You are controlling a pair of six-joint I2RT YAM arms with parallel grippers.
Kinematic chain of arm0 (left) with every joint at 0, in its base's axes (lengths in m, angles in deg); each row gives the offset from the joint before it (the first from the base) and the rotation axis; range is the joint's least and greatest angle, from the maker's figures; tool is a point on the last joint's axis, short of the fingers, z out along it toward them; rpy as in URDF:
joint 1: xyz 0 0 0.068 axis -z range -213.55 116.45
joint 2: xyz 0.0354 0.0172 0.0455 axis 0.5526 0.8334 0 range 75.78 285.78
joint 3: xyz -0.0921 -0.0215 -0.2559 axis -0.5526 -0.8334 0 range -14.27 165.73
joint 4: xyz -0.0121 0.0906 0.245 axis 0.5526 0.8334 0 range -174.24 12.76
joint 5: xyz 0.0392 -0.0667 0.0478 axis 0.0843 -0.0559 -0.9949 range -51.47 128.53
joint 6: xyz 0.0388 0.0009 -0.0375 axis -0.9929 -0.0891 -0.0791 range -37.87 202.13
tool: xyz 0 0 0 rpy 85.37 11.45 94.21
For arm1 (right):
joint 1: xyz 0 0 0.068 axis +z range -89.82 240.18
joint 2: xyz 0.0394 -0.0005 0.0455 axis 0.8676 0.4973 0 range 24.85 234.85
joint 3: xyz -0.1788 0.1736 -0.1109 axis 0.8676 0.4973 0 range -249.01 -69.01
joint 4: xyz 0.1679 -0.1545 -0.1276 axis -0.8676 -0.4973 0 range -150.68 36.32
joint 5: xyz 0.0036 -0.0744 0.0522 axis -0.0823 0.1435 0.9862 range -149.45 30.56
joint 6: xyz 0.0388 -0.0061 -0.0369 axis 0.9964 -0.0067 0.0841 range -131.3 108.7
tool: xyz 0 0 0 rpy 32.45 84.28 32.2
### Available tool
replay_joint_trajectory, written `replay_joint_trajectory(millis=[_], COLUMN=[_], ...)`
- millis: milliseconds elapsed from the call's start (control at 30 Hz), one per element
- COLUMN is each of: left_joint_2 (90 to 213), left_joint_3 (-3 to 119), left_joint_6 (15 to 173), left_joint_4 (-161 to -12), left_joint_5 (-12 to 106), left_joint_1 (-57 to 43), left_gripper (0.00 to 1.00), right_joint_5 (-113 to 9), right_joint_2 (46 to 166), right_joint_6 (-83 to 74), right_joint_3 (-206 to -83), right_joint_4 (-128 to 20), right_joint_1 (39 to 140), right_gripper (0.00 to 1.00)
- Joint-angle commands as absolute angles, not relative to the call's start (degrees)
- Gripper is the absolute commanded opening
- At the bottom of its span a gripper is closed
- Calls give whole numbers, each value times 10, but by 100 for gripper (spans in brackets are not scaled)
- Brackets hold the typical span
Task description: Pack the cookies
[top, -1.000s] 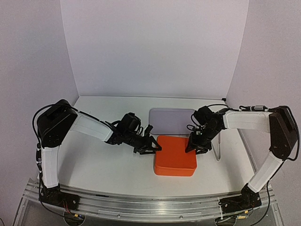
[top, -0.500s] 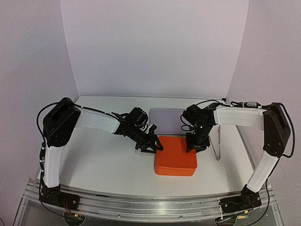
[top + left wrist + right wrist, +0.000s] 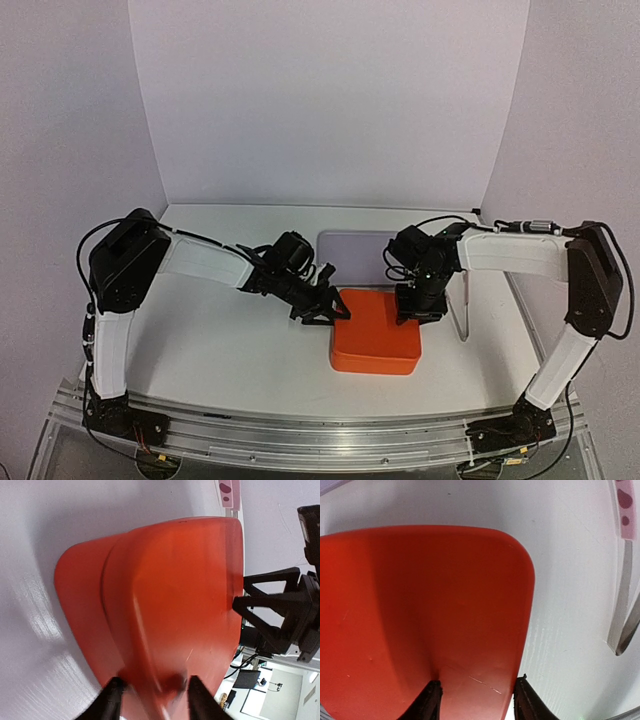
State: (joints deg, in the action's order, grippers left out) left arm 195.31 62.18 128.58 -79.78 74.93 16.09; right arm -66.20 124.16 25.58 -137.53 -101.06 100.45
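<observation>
No cookies show in any view. An orange box [image 3: 375, 335] with its lid on sits at the table's middle; it fills the left wrist view [image 3: 170, 605] and the right wrist view [image 3: 420, 605]. My left gripper [image 3: 325, 312] points down at the box's far left corner, and its parted fingers straddle the lid's edge [image 3: 155, 697]. My right gripper [image 3: 417, 308] is at the far right corner, its parted fingers set astride the box's right edge. I cannot tell whether either one pinches the lid.
A flat lavender-grey tray [image 3: 360, 248] lies just behind the box. A pair of metal tongs [image 3: 462, 310] with pink ends lies right of the box, close to my right arm; it also shows in the right wrist view [image 3: 625, 605].
Both grippers have stayed at the box's far corners. The left arm has shifted slightly right, and the right wrist has turned. The box has stayed put.
</observation>
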Motion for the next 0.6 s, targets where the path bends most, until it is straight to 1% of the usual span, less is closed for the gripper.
replay_joint_trajectory(millis=[0,167,300,333,400,567], left_joint_2=[1974,1931,1896,1887,1870,1832], left_joint_3=[649,669,634,622,592,517], left_joint_6=[1244,1224,1238,1244,1264,1317], left_joint_4=[-742,-682,-664,-663,-671,-723], left_joint_5=[705,674,672,673,681,714], left_joint_1=[211,212,214,215,217,221], left_gripper=[60,86,97,99,100,99], right_joint_5=[-582,-591,-581,-575,-560,-528], right_joint_2=[1263,1212,1178,1170,1155,1118], right_joint_6=[262,287,304,306,312,318], right_joint_3=[-1344,-1321,-1285,-1276,-1259,-1221], right_joint_4=[-907,-907,-906,-906,-906,-906], right_joint_1=[1045,1044,1041,1041,1040,1040], right_gripper=[51,64,73,74,77,78])
